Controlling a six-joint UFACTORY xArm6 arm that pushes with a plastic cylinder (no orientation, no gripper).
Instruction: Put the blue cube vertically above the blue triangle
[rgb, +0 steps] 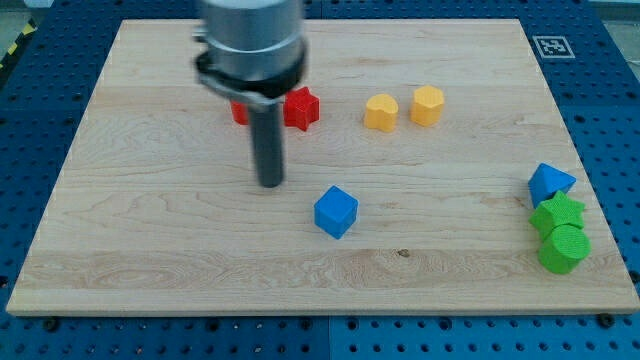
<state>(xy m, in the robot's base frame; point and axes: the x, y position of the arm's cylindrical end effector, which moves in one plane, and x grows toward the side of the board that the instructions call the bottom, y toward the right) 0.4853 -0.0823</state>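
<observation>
The blue cube (335, 211) lies near the middle of the wooden board (150, 250), a little below centre. The blue triangle (549, 184) lies at the view's right edge of the board, touching a green block below it. My tip (271, 184) rests on the board to the left of the blue cube and slightly above it, a short gap apart from it. The arm's grey body hangs above the tip near the view's top.
A red star block (301, 108) and a red block (239, 111), partly hidden by the arm, lie above the tip. Two yellow blocks (380, 112) (427, 104) lie upper middle. A green star block (558, 215) and green cylinder (564, 248) sit below the blue triangle.
</observation>
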